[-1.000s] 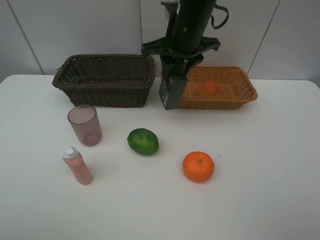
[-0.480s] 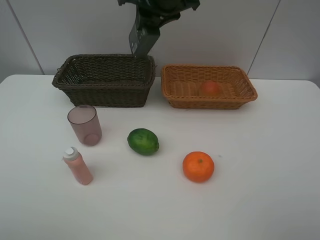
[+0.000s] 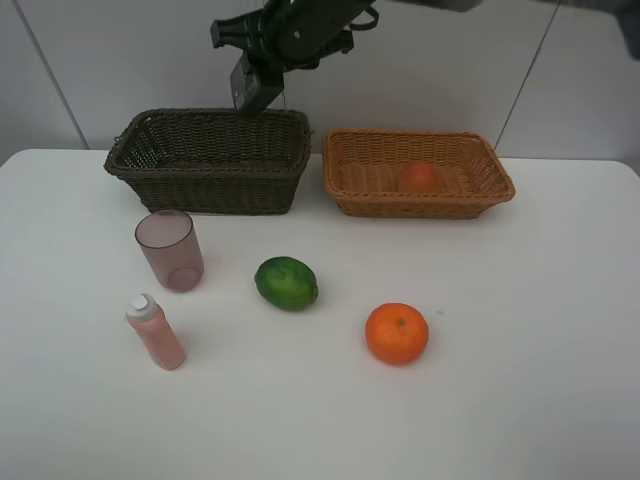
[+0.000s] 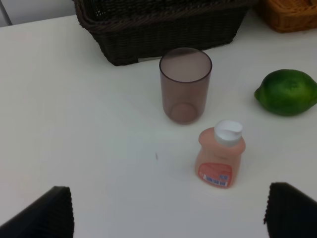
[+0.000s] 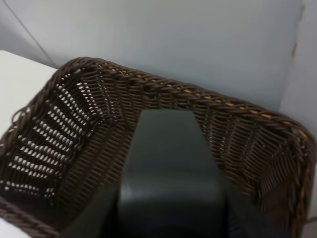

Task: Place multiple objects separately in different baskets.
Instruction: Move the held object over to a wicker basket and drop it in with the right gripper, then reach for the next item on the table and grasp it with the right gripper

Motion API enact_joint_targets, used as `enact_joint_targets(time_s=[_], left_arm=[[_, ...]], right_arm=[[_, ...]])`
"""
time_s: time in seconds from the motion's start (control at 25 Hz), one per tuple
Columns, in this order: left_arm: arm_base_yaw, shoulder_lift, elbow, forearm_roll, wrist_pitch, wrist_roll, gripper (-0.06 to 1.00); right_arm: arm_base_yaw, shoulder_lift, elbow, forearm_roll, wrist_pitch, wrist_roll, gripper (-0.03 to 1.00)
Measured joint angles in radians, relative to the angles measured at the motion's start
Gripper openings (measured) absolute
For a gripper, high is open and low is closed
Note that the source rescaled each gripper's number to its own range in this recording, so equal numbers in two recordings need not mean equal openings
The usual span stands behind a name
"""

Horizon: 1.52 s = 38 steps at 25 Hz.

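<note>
My right gripper (image 3: pixel 266 62) is shut on the dark grey square bottle (image 3: pixel 248 87) and holds it in the air over the back edge of the dark brown basket (image 3: pixel 205 192). In the right wrist view the bottle (image 5: pixel 168 168) hangs over that basket's inside (image 5: pixel 74 134). The peach (image 3: pixel 421 176) lies in the light tan basket (image 3: pixel 420 208). The lime (image 3: pixel 286 283), orange (image 3: pixel 397 333), mauve cup (image 3: pixel 169 250) and pink bottle (image 3: pixel 155 332) stand on the table. My left gripper (image 4: pixel 168 218) is open and empty, a little short of the pink bottle (image 4: pixel 220 154) and cup (image 4: pixel 185 84).
The white table (image 3: pixel 540 330) ends at a grey wall behind the baskets. The two baskets stand side by side at the back. The lime (image 4: pixel 286 92) lies to one side of the pink bottle in the left wrist view.
My right arm has lifted the dark grey bottle from in front of the light basket and carried it up and left, to above the dark basket's back. The items on the table have not moved.
</note>
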Motion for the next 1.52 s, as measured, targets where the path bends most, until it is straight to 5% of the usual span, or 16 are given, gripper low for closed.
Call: enact_joint_targets(time_s=[0.4,0.8,0.88,1.16,1.32,1.52], left_arm=[[0.000,0.000,0.000,0.000,0.000,0.000,1.00],[0.000,0.000,0.000,0.000,0.000,0.000,1.00],[0.000,0.000,0.000,0.000,0.000,0.000,1.00],[0.000,0.000,0.000,0.000,0.000,0.000,1.00],[0.000,0.000,0.000,0.000,0.000,0.000,1.00],[0.000,0.000,0.000,0.000,0.000,0.000,1.00]], right_arm=[[0.011,0.133,0.000,-0.011,-0.142,0.000,0.01],[0.011,0.170,0.000,-0.059,-0.140,0.000,0.02],[0.011,0.170,0.000,-0.065,-0.141,0.000,0.11],[0.011,0.159,0.000,-0.084,-0.147,0.000,0.70],[0.011,0.115,0.000,-0.086,-0.062,0.000,0.78],[0.023,0.004,0.000,-0.155,0.173,-0.006,0.79]])
